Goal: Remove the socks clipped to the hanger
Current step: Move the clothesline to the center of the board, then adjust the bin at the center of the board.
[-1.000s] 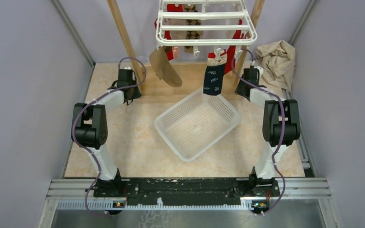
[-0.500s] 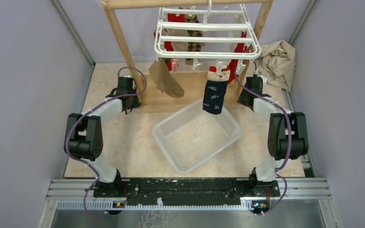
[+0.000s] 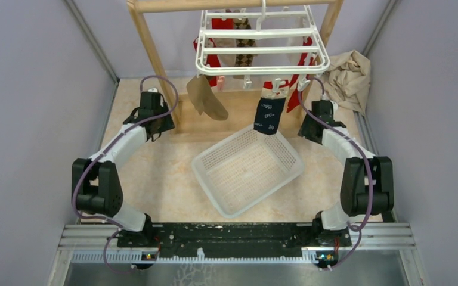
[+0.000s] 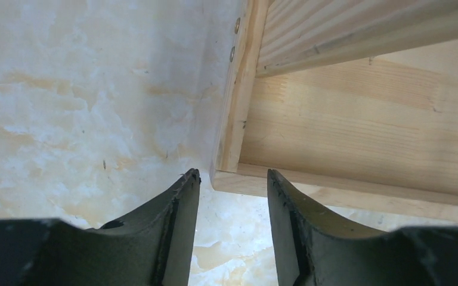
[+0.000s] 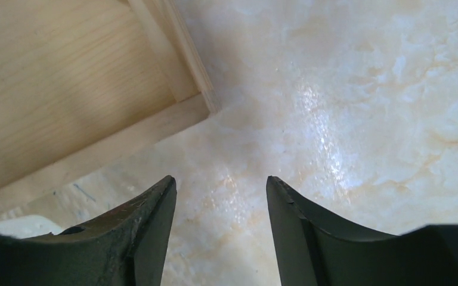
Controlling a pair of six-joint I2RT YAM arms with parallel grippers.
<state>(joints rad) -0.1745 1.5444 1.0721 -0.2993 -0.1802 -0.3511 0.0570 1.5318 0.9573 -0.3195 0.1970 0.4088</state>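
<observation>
both grippers spread and empty, socks on the hanger

my left gripper [image 4: 232, 179] is spread, with nothing between its fingers; it hangs low over the near left corner of the wooden frame [image 4: 346, 131] where the base meets the table [image 4: 83, 101]. my right gripper [image 5: 220, 186] is spread too and empty, over the table just beside the frame's right corner. from the top view the hanger [image 3: 274, 50] hangs by its hook from the frame's top bar, above and between my two wrists. a navy sock [image 3: 268, 116] is clipped at its front edge, its toe over the far rim of the white basket [image 3: 206, 156]. a tan sock [image 3: 206, 98] hangs at the front left corner. red socks [image 3: 214, 60] and a patterned sock [image 3: 245, 59] hang further back under the bars. a crumpled beige cloth [image 3: 346, 71] lies at the far right.
</observation>
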